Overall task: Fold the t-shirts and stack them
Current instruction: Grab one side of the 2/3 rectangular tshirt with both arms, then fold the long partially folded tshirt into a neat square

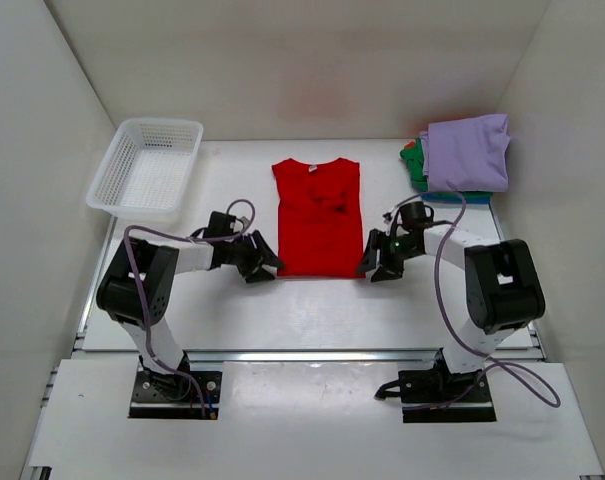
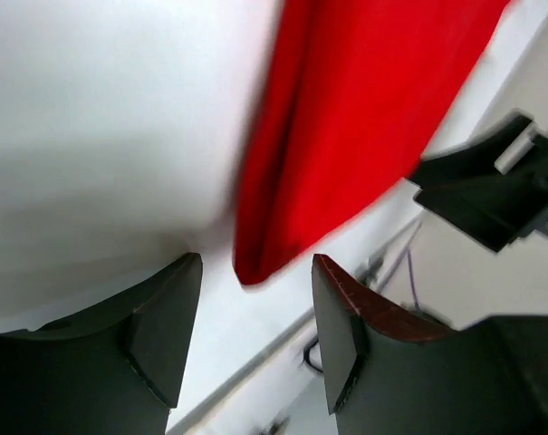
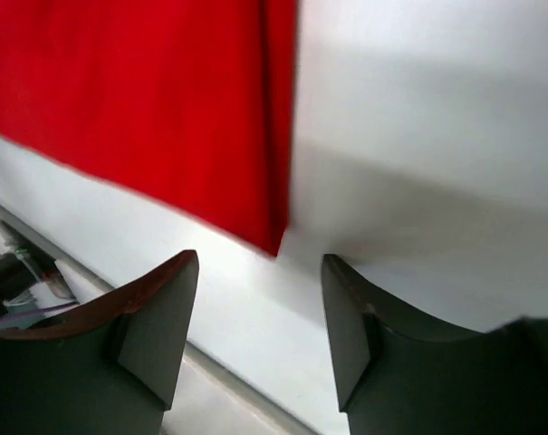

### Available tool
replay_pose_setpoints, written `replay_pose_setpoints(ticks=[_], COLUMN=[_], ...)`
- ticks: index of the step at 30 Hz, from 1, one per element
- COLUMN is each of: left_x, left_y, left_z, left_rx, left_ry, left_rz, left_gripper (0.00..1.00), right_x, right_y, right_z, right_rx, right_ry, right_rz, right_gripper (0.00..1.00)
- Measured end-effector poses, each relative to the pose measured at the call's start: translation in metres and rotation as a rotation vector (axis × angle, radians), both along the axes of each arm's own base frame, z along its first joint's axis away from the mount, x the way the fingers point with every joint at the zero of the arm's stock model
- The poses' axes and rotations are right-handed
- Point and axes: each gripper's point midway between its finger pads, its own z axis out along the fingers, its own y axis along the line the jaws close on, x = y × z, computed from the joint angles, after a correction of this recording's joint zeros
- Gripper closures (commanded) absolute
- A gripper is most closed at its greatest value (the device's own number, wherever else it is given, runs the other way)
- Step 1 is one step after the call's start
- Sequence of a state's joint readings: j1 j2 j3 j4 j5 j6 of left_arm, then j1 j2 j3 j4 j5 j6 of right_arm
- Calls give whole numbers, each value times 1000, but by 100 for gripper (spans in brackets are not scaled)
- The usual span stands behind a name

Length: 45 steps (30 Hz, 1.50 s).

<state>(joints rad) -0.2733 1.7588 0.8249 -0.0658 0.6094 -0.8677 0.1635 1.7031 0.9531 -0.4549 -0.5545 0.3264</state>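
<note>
The red t-shirt point(image 1: 319, 215) lies flat in the middle of the table, sides folded in, collar at the far end. My left gripper point(image 1: 267, 267) is open just off its near left corner, which shows in the left wrist view point(image 2: 255, 265) just beyond my fingers. My right gripper point(image 1: 374, 268) is open just off its near right corner point(image 3: 275, 237). Neither holds cloth. A folded lavender shirt point(image 1: 468, 152) tops a stack at the back right, with a green one point(image 1: 414, 160) and a teal one point(image 1: 457, 198) under it.
A white plastic mesh basket point(image 1: 147, 167) stands at the back left. White walls close in the table on three sides. The table's near edge and a metal rail point(image 1: 312, 352) run just in front of the grippers.
</note>
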Motion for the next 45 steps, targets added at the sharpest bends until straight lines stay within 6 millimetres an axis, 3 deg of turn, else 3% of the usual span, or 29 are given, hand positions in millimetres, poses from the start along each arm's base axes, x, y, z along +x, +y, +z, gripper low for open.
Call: replay_pose_setpoints(ticks=[2, 5, 7, 8, 9, 10, 11, 12, 13, 19, 28, 33, 37, 40, 42, 45], left_x=[-23, -34, -34, -33, -31, -29, -28, -28, -28, -40, -146, -176, -175, -166, -142, -84], left_y=[-7, -17, -21, -23, -24, -26, -26, -27, -28, -23, 1, 16, 20, 18, 13, 13], left_z=[-5, -4, -3, -2, -3, -3, -5, -6, -7, -12, -10, 1, 14, 28, 48, 85], left_rx=[-7, -20, -34, -36, -33, -31, -24, -21, -20, 4, 48, 22, 6, 27, 32, 13], left_ry=[25, -4, -12, -18, -26, -26, -24, -21, -25, -22, -4, -41, -65, -51, -72, -150], left_rz=[-22, -25, -14, -8, 0, 11, 19, 26, 25, 16, -104, -89, -61, -66, -59, -5], left_gripper=[35, 33, 34, 38, 51, 62, 85, 96, 100, 100, 100, 100, 100, 100, 100, 100], right_x=[-17, -17, -12, -10, -6, -3, -2, -1, -2, -13, -103, -146, -156, -147, -129, -69], right_y=[6, 13, 17, 19, 19, 18, 18, 17, 17, 20, 23, 32, 39, 42, 45, 44], right_z=[-5, -4, -4, -5, -7, -9, -12, -14, -16, -14, 1, 8, 17, 32, 49, 83], right_rx=[24, 46, 62, 66, 66, 59, 58, 56, 57, 55, 70, 98, 120, 124, 133, 151], right_ry=[23, -15, -33, -41, -51, -59, -55, -50, -43, -48, -6, 19, 25, 30, 5, -71], right_rz=[-32, -76, -97, -107, -115, -129, -142, -151, -157, -143, -25, 41, 64, 60, 56, 15], right_gripper=[45, 48, 57, 73, 90, 98, 100, 100, 100, 100, 100, 100, 100, 100, 100, 100])
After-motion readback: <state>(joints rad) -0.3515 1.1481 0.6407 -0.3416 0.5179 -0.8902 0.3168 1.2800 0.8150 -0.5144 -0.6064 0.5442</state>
